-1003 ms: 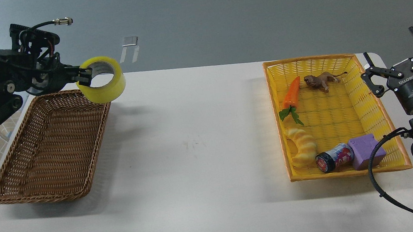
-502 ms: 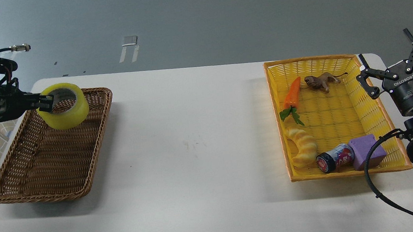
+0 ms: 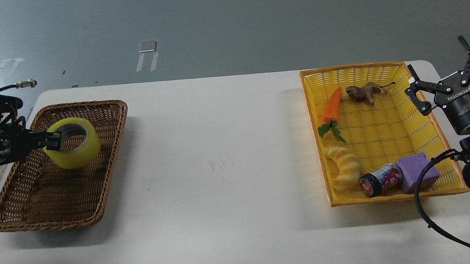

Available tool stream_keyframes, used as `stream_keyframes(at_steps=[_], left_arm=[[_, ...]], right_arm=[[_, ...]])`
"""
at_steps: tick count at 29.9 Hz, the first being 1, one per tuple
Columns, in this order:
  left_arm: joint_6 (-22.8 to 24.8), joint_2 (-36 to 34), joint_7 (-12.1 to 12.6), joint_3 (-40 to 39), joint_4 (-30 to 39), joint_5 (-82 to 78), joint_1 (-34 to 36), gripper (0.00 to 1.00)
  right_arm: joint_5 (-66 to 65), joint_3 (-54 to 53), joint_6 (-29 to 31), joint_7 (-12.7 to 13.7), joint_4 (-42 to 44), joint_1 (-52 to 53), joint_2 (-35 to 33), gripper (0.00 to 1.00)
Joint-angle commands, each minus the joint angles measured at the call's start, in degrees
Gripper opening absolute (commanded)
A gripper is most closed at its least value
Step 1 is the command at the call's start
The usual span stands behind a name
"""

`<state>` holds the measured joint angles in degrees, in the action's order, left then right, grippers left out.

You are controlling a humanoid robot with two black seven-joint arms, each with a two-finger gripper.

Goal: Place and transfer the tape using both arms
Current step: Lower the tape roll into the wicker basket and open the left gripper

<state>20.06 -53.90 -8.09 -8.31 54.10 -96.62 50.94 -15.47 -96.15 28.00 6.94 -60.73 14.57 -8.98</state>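
The yellow tape roll (image 3: 77,145) hangs inside the brown wicker basket (image 3: 103,182), over its far half, core opening tilted up. My left gripper (image 3: 54,141) comes in from the left and is shut on the roll's left wall, one finger inside the core. I cannot tell whether the roll touches the basket floor. My right gripper (image 3: 454,74) is open and empty, fingers spread, just right of the yellow basket's (image 3: 439,135) right rim.
The yellow basket holds a toy carrot (image 3: 332,105), a brown lion figure (image 3: 364,91), a yellow twisted bread toy (image 3: 344,166), a small can (image 3: 380,180) and a purple block (image 3: 416,171). A black cable (image 3: 422,181) loops over its near right corner. White table (image 3: 220,160) between the baskets.
My left gripper has carried the tape left and down, from above the brown basket's far right corner into the basket. My right gripper has barely moved.
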Motion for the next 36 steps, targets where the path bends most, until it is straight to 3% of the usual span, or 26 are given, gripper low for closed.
stream_keyframes(at_steps=[1, 30, 31, 32, 33, 36], left_arm=[[-0.5, 0.1, -0.1, 0.0, -1.4, 0.0, -0.8, 0.00], [-1.0, 1.6, -0.1, 0.0, -2.8, 2.1, -1.9, 0.00], [-1.0, 1.6, -0.1, 0.0, -2.8, 2.1, -1.9, 0.02], [-1.0, 1.8, 0.0, 0.0, -2.8, 2.1, -2.0, 0.14], [-1.1, 1.8, 0.0, 0.0, -2.8, 2.1, -2.2, 0.18], [-1.2, 1.7, 0.0, 0.0, -2.8, 2.2, -3.0, 0.25]], right_arm=[[0.0, 0.0, 0.0, 0.0, 0.0, 0.0, 0.4, 1.00], [0.0, -0.1, 0.0, 0.0, 0.0, -0.1, 0.3, 1.00], [0.0, -0.1, 0.0, 0.0, 0.0, -0.1, 0.3, 1.00], [0.0, -0.1, 0.0, 0.0, 0.0, -0.1, 0.3, 1.00], [0.0, -0.1, 0.0, 0.0, 0.0, -0.1, 0.3, 1.00], [0.0, -0.1, 0.0, 0.0, 0.0, -0.1, 0.3, 1.00]])
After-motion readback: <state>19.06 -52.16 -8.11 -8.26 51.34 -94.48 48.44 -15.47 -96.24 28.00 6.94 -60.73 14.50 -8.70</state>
